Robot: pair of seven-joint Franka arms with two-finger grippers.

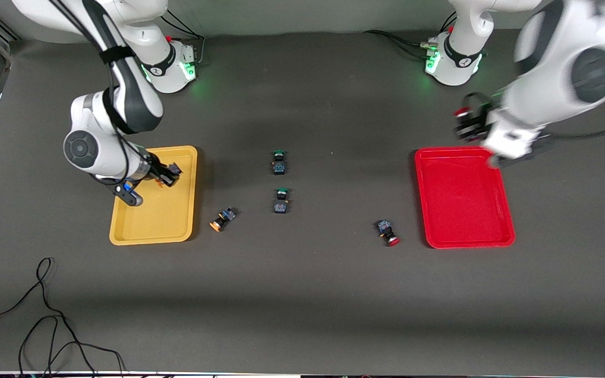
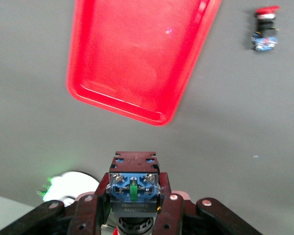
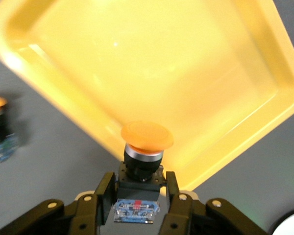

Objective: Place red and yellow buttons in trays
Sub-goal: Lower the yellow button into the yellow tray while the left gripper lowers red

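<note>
A dark grey table fills almost the whole front view, its cover matte and faintly speckled. A paler grey wall runs as a strip along the top of the frame. A thin black cable loops over the table at the lower left. Green light glows on the table at the upper left and upper right. A soft shadow band crosses the lower part of the frame.
</note>
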